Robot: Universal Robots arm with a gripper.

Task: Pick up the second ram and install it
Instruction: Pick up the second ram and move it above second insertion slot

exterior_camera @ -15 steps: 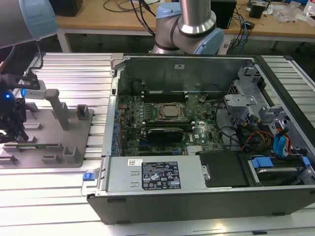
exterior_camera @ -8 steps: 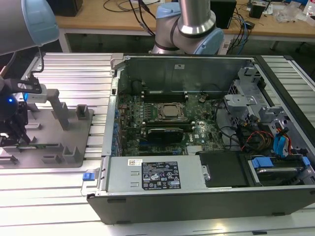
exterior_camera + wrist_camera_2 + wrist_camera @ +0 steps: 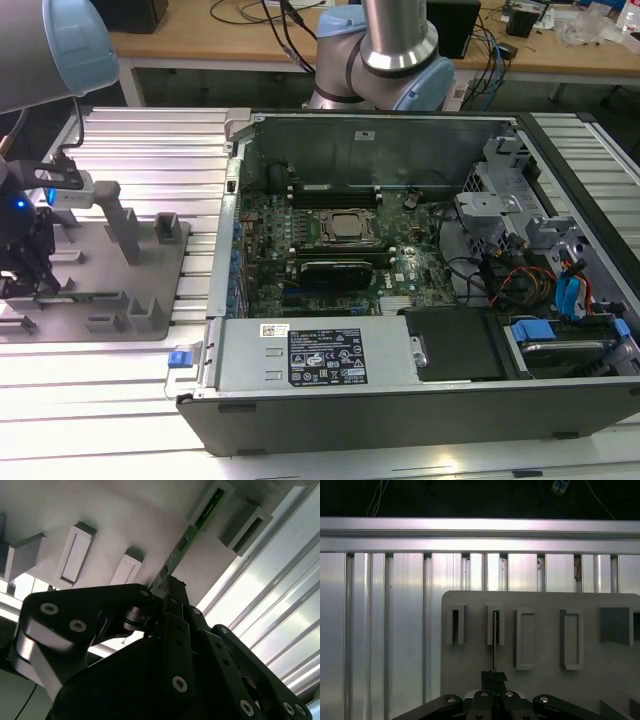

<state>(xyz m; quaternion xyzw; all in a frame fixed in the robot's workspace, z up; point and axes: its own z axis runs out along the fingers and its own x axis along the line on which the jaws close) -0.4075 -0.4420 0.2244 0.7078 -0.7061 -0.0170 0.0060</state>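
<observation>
The open computer case [image 3: 300,375] lies in the middle of the exterior view with its motherboard [image 3: 275,215] exposed, and nothing is being put into it, so I judge that the installing part of the task is not yet done. At the exterior view's left, well apart from the case, lies the grey holder plate [image 3: 470,655] with several raised slots, and the work is there. The gripper [image 3: 494,676] is over this plate with its black fingers [image 3: 172,592] brought together above the near end of the second ram [image 3: 192,527]. As far as I can judge, it is not yet clamped on it. The second ram is the thin green stick. Its far end sits in one raised slot [image 3: 495,625] of the plate, so it appears neither gripped nor lifted out, and the pick-up is only at its beginning. Some things are hard to make out. In the second wrist view the gripper's own body covers the exact place where the fingers are to meet the board. In the first wrist view the second ram [image 3: 494,647] is seen from its edge, as a dark line only. In the exterior view the memory slots beside the processor [image 3: 345,226] are too small to tell whether they are filled or free.
</observation>
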